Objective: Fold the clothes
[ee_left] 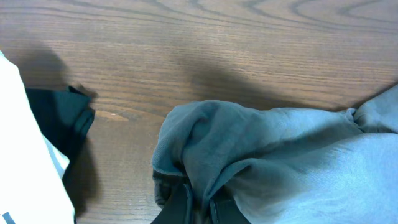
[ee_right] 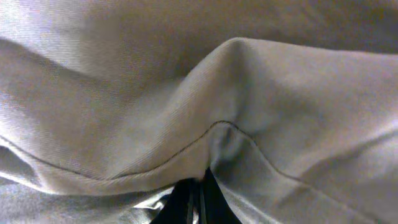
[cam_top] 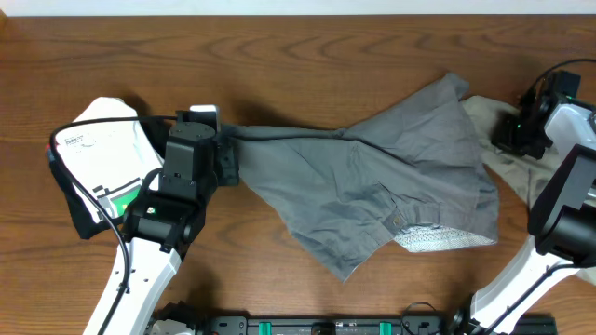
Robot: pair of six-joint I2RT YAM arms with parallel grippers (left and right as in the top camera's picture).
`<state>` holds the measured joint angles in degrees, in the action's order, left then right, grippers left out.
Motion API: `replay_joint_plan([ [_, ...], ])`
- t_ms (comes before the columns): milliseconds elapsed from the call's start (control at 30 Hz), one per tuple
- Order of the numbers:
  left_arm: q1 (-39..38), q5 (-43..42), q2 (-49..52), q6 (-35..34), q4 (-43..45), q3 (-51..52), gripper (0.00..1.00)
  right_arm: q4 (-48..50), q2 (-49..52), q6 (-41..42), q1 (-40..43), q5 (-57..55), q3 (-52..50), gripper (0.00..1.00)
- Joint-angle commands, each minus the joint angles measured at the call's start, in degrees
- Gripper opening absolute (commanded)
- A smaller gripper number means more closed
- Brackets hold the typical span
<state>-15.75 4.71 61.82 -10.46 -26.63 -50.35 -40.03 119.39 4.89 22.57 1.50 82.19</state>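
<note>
Table: brown wood, smooth, with long wavy grain.
Grey shorts: soft, matte woven cotton lying crumpled across the middle of the table. The cloth fans out wide toward the right and narrows to a twisted, rope-like point at the left. Shallow creases run along its length and stitched seams cross it.
Waistband lining: a pale, speckled strip turned outward at the lower right edge of the shorts.
Beige garment: lighter khaki cloth at the right end of the table, partly tucked under the right edge of the shorts. In the right wrist view it is a fine twill with a thin dark stitch line curving over a raised fold.
White garment: smooth white cloth with black trim, folded in a rounded heap at the left of the table, near the shorts but apart from them.
Left gripper: clenched on the bunched left tip of the grey shorts, with cloth puffing up over the black fingers.
Right gripper: black fingers pinched together on a raised fold of the beige garment.
</note>
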Motion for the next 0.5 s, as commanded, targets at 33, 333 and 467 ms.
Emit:
replay_joint_plan([
  [33, 0.5, 0.7, -0.9, 0.3, 0.1, -0.7, 0.06, 0.2, -2.7, 6.1, 1.4, -14.9, 3.5, 0.01],
  [333, 0.5, 0.7, -0.9, 0.3, 0.1, -0.7, 0.06, 3.3, -15.0, 10.5, 5.9, -20.6, 10.1, 0.01],
  [467, 0.5, 0.7, -0.9, 0.3, 0.1, -0.7, 0.06, 2.5, -16.1, 11.8, 7.5, -23.4, 10.8, 0.01],
])
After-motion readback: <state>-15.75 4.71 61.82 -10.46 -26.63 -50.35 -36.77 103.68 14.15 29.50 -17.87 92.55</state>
